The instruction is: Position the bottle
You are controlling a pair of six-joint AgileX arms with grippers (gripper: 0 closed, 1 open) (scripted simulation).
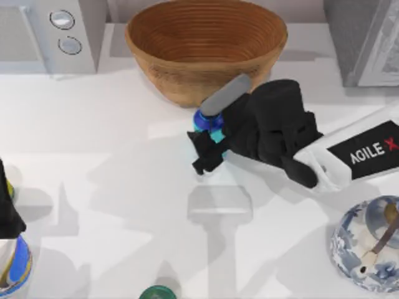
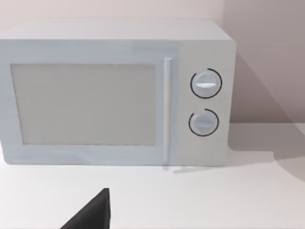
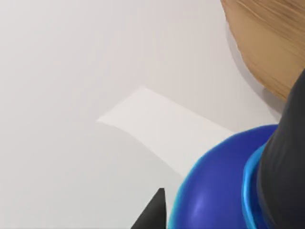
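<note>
The bottle [image 1: 202, 119] has a cyan body, a dark blue shoulder and a long dark cap [image 1: 224, 94]. It is tilted, with the cap pointing toward the woven bowl [image 1: 206, 43]. My right gripper [image 1: 209, 146] is shut on its body, just in front of the bowl, and holds it above the table with its shadow below. The right wrist view shows the blue shoulder of the bottle [image 3: 214, 191] close up beside one black fingertip [image 3: 155, 212], with the bowl's wall [image 3: 271, 43] nearby. My left arm [image 1: 7, 205] sits parked at the table's left edge.
A microwave [image 1: 50, 31] [image 2: 114, 90] stands at the back left and a grey box [image 1: 368, 37] at the back right. A blue-patterned dish [image 1: 368, 246] with a stick in it is at front right. A green-topped object [image 1: 156, 293] and a white-blue-yellow object [image 1: 15, 268] stand along the front.
</note>
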